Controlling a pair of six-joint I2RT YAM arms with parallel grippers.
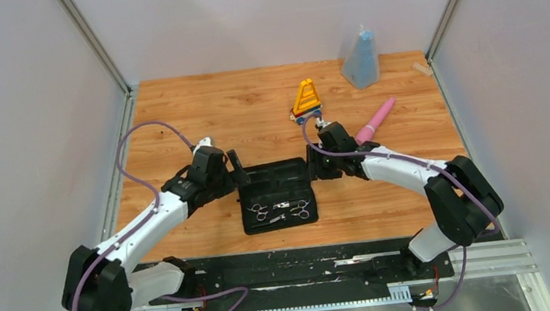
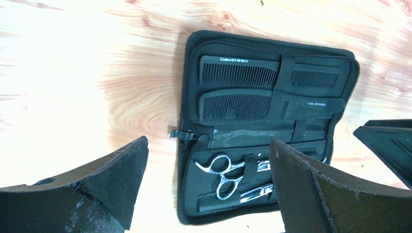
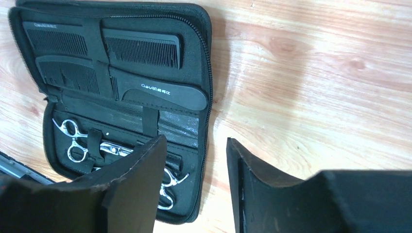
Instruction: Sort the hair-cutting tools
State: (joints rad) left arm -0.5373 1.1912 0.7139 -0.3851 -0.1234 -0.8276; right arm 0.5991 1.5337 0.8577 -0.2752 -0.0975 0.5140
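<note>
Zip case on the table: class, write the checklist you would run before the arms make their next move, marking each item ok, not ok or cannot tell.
1. The case lies open and flat: ok.
2. Both combs are tucked under the straps in one half: ok.
3. Both scissors are seated in the other half: ok.
4. The left end effector is open and empty, beside the case: ok.
5. The right end effector is open and empty: ok.
6. The straps grip the tools firmly: cannot tell.

Wooden tabletop (image 1: 250, 103); pale grey walls (image 1: 17, 114) on three sides; metal corner posts (image 1: 91, 39).
</note>
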